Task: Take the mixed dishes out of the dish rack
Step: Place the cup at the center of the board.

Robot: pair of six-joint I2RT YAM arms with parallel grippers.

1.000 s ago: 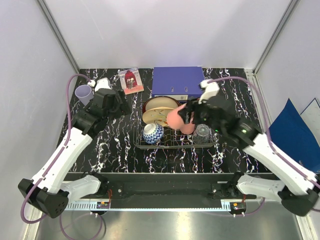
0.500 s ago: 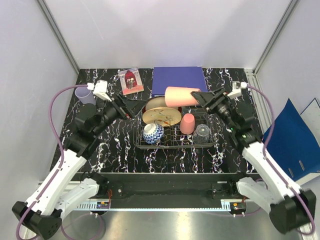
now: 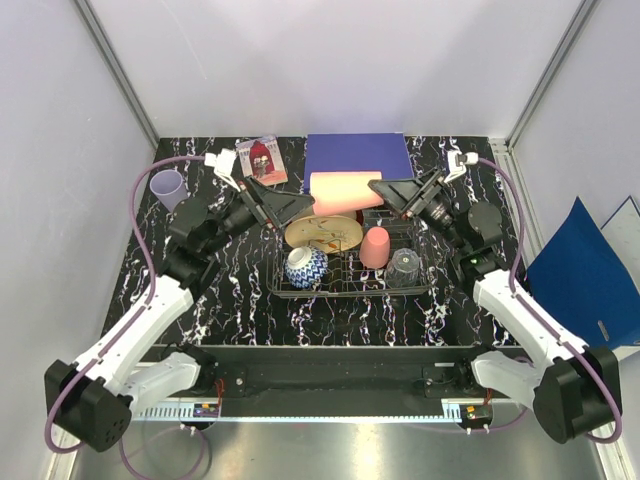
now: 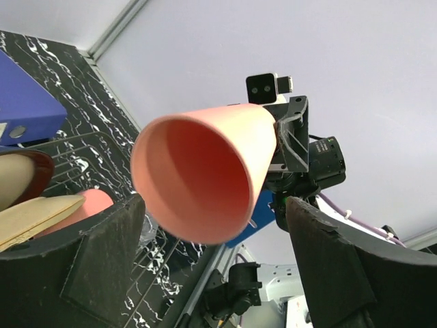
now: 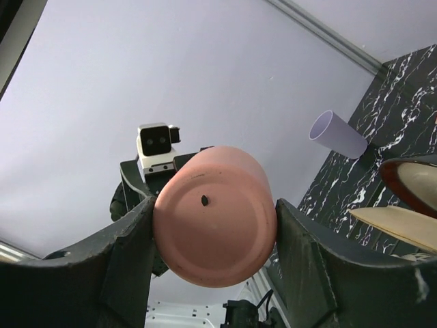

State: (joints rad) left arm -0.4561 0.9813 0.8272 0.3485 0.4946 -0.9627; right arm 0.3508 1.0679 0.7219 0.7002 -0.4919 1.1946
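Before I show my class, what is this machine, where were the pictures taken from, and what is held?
Two robot arms stand at a table, each with a two-finger gripper. The wide picture looks down from above; the others come from wrist cameras. The right gripper grips a pink cup by its base, sideways in mid-air; the left gripper stands open around its mouth. The wire rack below holds a plate, bowl, second cup and glass. A lilac cup, binder and card sit on the table.
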